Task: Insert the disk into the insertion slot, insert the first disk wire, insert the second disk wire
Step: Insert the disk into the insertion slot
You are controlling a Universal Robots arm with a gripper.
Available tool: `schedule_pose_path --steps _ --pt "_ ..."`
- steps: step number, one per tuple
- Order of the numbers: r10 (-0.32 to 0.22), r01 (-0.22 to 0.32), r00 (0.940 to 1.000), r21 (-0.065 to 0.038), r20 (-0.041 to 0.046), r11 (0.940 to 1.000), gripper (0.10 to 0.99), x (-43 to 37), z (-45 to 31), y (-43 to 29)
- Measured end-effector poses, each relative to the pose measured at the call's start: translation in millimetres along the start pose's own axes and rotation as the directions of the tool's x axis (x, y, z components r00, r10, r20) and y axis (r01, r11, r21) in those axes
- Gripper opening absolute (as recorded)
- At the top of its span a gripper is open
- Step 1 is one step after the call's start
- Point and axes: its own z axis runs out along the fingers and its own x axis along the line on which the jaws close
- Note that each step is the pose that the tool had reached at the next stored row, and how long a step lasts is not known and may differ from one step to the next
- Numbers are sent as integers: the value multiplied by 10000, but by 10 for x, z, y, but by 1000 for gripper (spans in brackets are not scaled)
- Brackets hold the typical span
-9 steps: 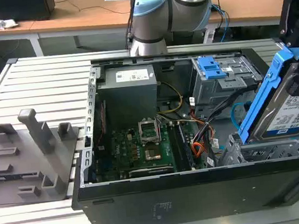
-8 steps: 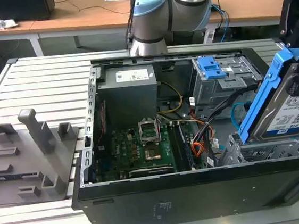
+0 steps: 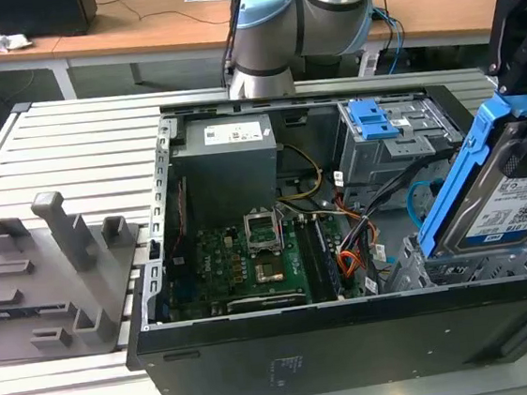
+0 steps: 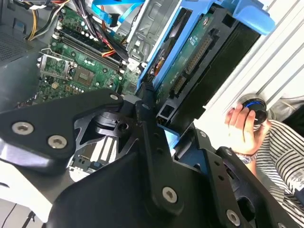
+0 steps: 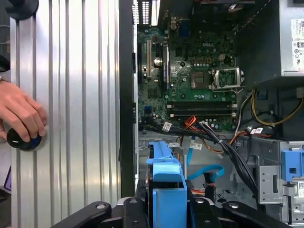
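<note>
One end effector (image 5: pixel 168 211) grips the disk (image 3: pixel 520 201) (blue-framed), tilted over the insertion slot (image 3: pixel 424 271).

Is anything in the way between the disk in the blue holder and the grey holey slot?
Nothing visible blocks it. The silver disk in its blue plastic carrier hangs tilted over the grey perforated metal cage; the flat blue cable curls beside it.

lab: slatted aluminium bench (image 3: pixel 69 142), desks (image 3: pixel 151 25) behind, open pc case (image 3: pixel 354 339)
</note>
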Motion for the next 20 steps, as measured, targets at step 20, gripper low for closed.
schedule_pose_path --steps 20 --pt "-53 53 10000 -1 -2 10000 365 -242 279 -167"
